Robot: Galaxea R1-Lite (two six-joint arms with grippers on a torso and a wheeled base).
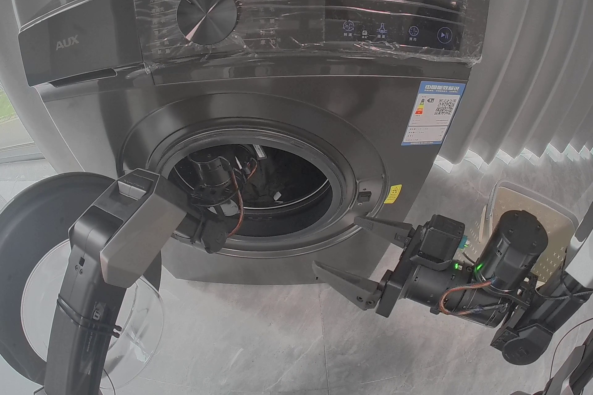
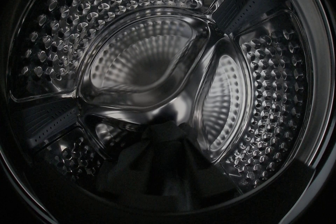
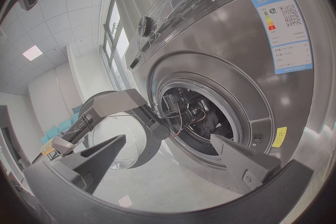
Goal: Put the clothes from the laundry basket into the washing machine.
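Right tool (image 1: 336, 242): jaws wide apart, empty, just outside the washing machine (image 1: 278, 75) door opening. Left tool (image 1: 247, 165): inside the drum, state cannot be told. Dark clothes (image 2: 164, 158) lie ahead of and below it. Laundry basket (image 1: 537, 195) stands behind the right tool.

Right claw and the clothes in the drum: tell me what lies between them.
Only the washing machine's door ring, seen in the head view; the air before the open right claw is bare. The dark clothes lie inside the drum.

Head high, left wrist inside drum (image 2: 150, 60)
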